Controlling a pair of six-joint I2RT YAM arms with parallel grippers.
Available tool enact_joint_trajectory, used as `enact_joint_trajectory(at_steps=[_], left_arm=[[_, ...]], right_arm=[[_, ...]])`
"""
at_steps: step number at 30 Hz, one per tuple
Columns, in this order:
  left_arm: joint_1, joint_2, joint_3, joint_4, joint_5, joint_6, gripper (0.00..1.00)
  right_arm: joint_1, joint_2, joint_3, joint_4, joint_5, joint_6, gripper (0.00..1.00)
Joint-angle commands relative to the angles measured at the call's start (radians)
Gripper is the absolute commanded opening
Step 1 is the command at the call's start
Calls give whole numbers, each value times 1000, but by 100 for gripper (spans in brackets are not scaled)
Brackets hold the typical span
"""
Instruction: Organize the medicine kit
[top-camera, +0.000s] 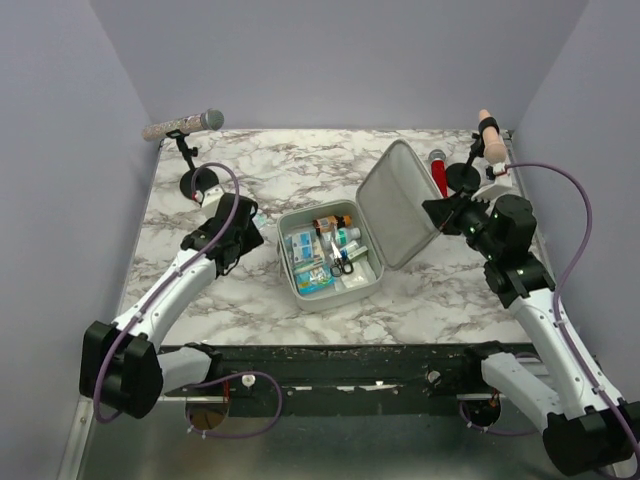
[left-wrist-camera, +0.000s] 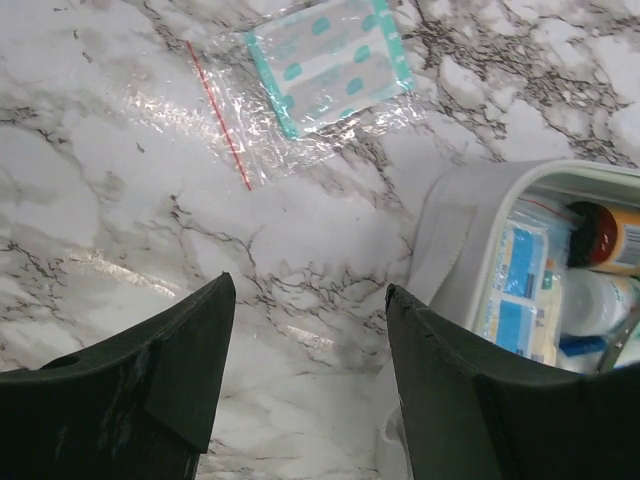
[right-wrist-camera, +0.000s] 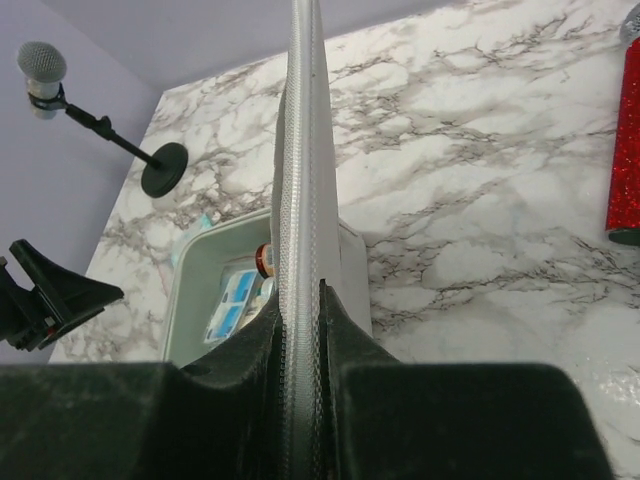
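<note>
Several apparently illegible labels (left-wrist-camera: 522, 285), medicine kit (top-camera: 400, 205)

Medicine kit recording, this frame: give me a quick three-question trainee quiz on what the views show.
1. True or false: the lid of the medicine kit is shut.
2. Fill in (inside/outside): the clear bag holding a teal-dotted pack lies ___ the kit.
3. The right gripper is shut on: A the lid's rim; B the clear bag; C nothing.

Key: 1 false; 2 outside; 3 A.
</note>
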Motion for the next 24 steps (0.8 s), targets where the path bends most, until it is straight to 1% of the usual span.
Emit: enact_joint_trajectory(at_steps=[1, 6, 8, 10, 11, 14, 15, 20, 21, 24], left_arm=[[65, 102, 49, 0, 14, 27, 71], [168, 305, 149, -3, -18, 12, 71], [202, 378, 181, -9, -21, -2, 73], [226, 424, 207, -8, 2, -16, 77], [231, 438, 218, -15, -7, -28, 81], [231, 452, 221, -35, -36, -94, 97], [231, 450, 213, -29, -33, -114, 99], [231, 490, 187, 29, 19, -159, 99], [231, 510, 187, 34, 30, -163, 97], [231, 534, 174, 64, 50, -180, 87]], right_arm=[[-3, -49, -19, -80, 65, -20, 1], [-3, -75, -33, -76, 28, 1, 1], [-3, -86, -47, -66, 19, 0, 2], [-3, -98, -65, -53, 22, 9, 2], [-3, -103, -71, -48, 16, 12, 2], [-3, -112, -90, -30, -6, 23, 2], [-3, -112, -95, -26, -12, 27, 2], [-3, -115, -104, -11, -27, 43, 3], [-3, -116, -102, -10, -32, 43, 3], [-3, -130, -99, -11, -47, 52, 4]])
